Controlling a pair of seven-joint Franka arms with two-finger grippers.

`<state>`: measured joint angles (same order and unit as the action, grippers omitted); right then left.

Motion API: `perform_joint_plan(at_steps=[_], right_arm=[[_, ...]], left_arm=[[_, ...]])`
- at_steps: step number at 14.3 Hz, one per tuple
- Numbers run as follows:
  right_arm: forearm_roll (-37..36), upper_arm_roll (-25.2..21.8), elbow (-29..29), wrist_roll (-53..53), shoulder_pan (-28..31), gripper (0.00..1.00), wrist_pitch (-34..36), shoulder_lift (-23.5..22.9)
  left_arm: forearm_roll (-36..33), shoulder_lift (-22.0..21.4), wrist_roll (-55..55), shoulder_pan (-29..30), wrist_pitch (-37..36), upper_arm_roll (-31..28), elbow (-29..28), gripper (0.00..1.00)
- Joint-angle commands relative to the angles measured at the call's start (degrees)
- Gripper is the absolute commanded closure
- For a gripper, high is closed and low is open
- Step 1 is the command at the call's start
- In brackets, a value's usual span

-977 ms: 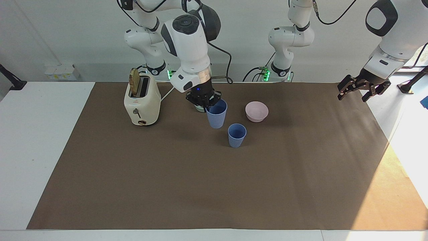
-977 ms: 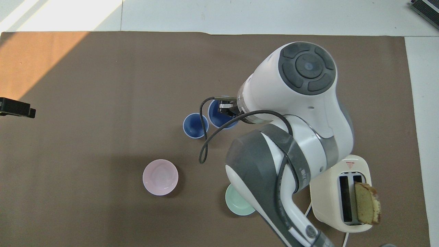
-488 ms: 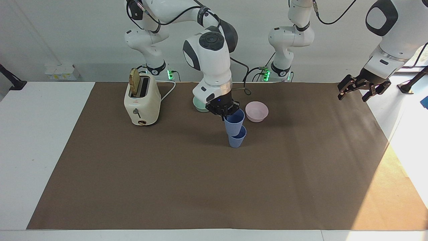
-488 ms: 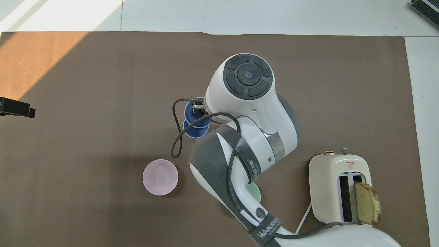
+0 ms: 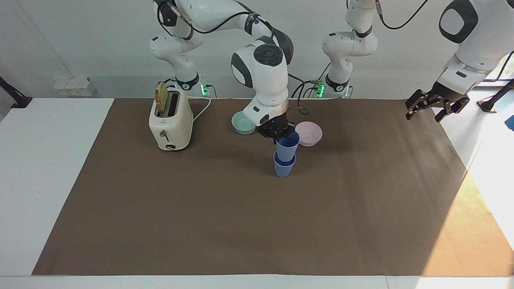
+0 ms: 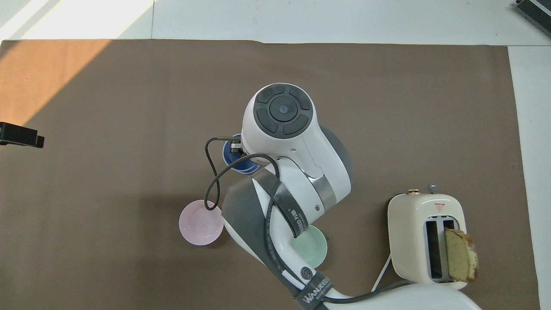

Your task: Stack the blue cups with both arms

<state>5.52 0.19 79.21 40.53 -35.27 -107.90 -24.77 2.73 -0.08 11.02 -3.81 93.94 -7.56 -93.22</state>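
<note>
Brown paper mat spread over a white table, with two white robot arms reaching in.

Right gripper over the middle of the mat, pinching the rim of an upper blue cup. Upper cup upright, its base sunk into the mouth of a lower blue cup standing on the mat; whether fully seated, cannot tell. From overhead, both cups mostly hidden under the right arm's wrist, only a blue crescent visible.

Pink bowl on the mat just beside the held cup, nearer to the robots than the lower cup and toward the left arm's end. Green bowl nearer to the robots still, toward the right arm's end, partly covered by the right arm in the overhead view.

Cream toaster toward the right arm's end of the table, a slice of bread sticking up from one slot.

Left gripper waiting in the air over the mat's edge at the left arm's end, well apart from the cups, fingers spread and holding nothing.
</note>
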Motion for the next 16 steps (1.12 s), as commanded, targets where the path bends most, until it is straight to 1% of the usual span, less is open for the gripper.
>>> perform_joint_plan(at_steps=[1, 4, 5, 6, 9, 11, 13, 14, 15, 16], right_arm=[[-0.9, -0.1, 2.3, 1.4, -0.6, 1.00, -2.4, -0.3], [-0.9, -0.1, 3.1, 1.3, -0.5, 1.00, -2.8, -0.3], [-0.4, -0.1, 3.1, 1.4, -0.5, 0.61, -2.9, -0.3], [-0.7, -0.1, 3.1, 1.4, -0.2, 0.01, -3.2, -0.3], [-3.0, -0.1, 2.7, 1.2, -0.4, 0.00, -3.3, -0.2], [-3.8, -0.7, 2.5, 0.4, 0.8, 0.00, -2.9, 0.4], [-3.6, -1.1, 2.3, -2.0, 5.8, 0.00, -2.0, 3.1], [-3.2, -1.1, 2.1, -5.0, 8.2, 0.00, -0.7, 4.5], [-3.4, -1.0, 1.7, -8.8, 10.7, 0.00, 2.5, 5.5], [-3.8, -0.9, 0.2, -12.7, 13.0, 0.00, 6.3, 6.0]], left_arm=[[-0.9, -0.5, 0.3, 0.1, -0.4, 0.2, 0.1, 0.00], [-0.9, -0.5, 0.3, 0.1, -0.4, 0.2, 0.1, 0.00], [-0.9, -0.5, 0.3, 0.1, -0.4, 0.2, 0.1, 0.00], [-0.9, -0.5, 0.3, 0.1, -0.4, 0.2, 0.1, 0.00], [-0.9, -0.5, 0.4, 0.1, -0.4, 0.2, 0.1, 0.00], [-0.9, -0.5, 0.3, 0.1, -0.3, 0.2, 0.1, 0.00], [-0.9, -0.5, 0.3, 0.3, -0.3, 0.2, 0.1, 0.00], [-0.9, -0.5, 0.3, 0.3, -0.3, 0.2, 0.1, 0.00], [-0.9, -0.5, 0.2, 0.3, -0.3, 0.2, 0.1, 0.00], [-1.0, -0.4, 0.1, 0.2, -0.3, 0.2, 0.2, 0.00]])
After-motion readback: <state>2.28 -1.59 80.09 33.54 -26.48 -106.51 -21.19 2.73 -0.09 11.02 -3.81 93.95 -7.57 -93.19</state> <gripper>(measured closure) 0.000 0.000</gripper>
